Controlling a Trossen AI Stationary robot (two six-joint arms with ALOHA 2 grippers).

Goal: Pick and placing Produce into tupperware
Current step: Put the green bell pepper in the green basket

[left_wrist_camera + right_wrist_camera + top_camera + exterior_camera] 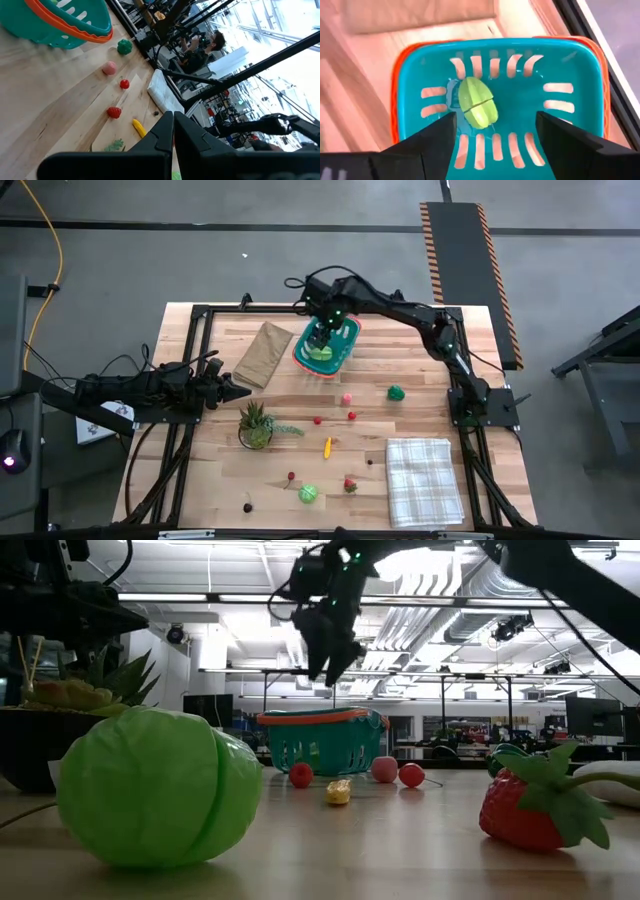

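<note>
Two neighbours, paper bag (262, 352), potted plant (256, 424)

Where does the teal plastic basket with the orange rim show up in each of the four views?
High: teal plastic basket with orange rim at the table's far middle, under the right arm.
Low: centre background.
Left wrist: top-left corner.
Right wrist: fills the frame.
Shared landmark: small pink toy fruit, absent from the right wrist view.

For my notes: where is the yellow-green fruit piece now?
In the right wrist view, the yellow-green piece lies inside the teal basket, below the open right gripper.
</note>
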